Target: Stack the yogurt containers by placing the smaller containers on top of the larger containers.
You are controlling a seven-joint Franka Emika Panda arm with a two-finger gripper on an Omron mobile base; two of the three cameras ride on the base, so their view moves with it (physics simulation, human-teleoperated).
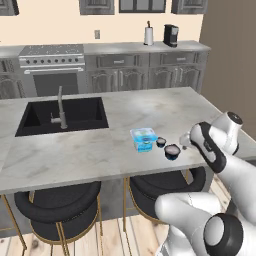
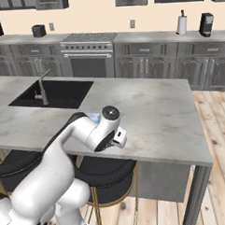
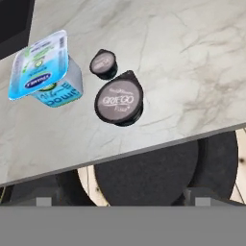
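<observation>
In the left base view, the blue tub [image 1: 143, 139] stood on the marble counter [image 1: 100, 145] near its front edge, to the right of the black sink [image 1: 62, 116]. The tiny cup [image 1: 161, 142] sat just beside the tub's right side, and the bigger dark cup [image 1: 172, 151] stood just in front of and to the right of it, near but apart. The arm's wrist hung at the right, close to the cups.

In the right base view, the arm's white wrist covered most of the tub [image 2: 92, 117], so only a blue corner peeked out beside it on the counter [image 2: 156, 116].

In the hand view, the tub [image 3: 45, 72], the tiny cup [image 3: 103, 64] and the bigger cup [image 3: 119, 98] stood upright, none touching. A black stool [image 3: 149, 175] showed below the counter edge. The gripper [image 3: 120, 202] stood wide open, holding nothing.
</observation>
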